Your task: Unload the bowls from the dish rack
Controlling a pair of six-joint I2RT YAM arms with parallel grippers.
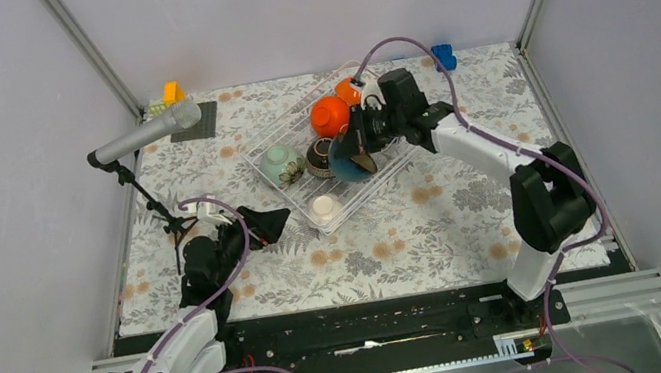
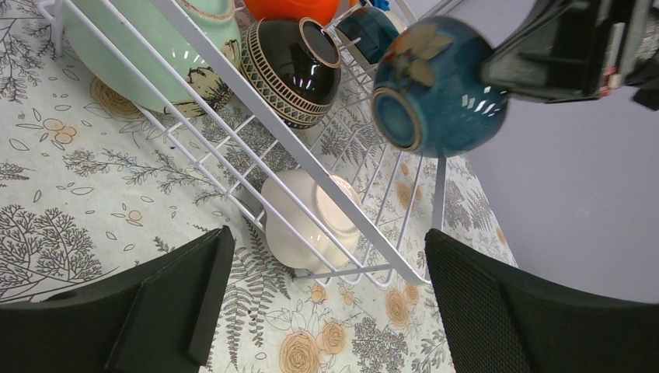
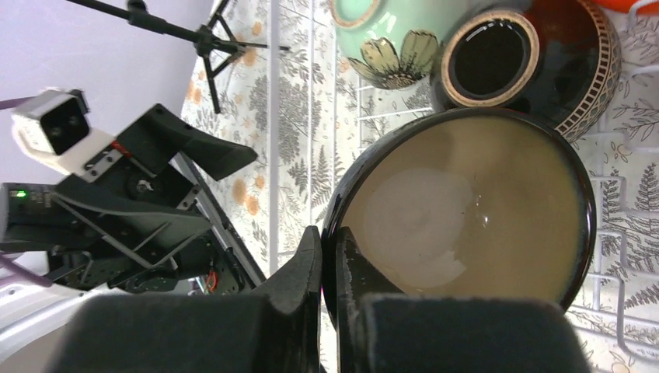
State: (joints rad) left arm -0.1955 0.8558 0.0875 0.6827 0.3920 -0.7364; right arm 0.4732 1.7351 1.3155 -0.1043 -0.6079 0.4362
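The white wire dish rack [image 1: 288, 194] lies on the flowered cloth. In it are two orange bowls [image 1: 330, 116], a pale green bowl [image 1: 280, 162], a dark brown patterned bowl [image 1: 319, 156] and a white bowl [image 1: 324, 208]. My right gripper [image 1: 363, 143] is shut on the rim of a teal bowl [image 1: 347, 163] and holds it tilted above the rack; its cream inside fills the right wrist view [image 3: 466, 210]. My left gripper [image 1: 268, 223] is open and empty above the cloth, left of the rack's near corner. A second teal bowl [image 2: 373, 27] shows behind the brown one [image 2: 291, 70].
A microphone on a stand [image 1: 146, 136] stands at the left of the cloth. Small coloured blocks [image 1: 172, 93] sit at the far left corner and a blue piece [image 1: 444, 56] at the far right. Grey walls close in on three sides.
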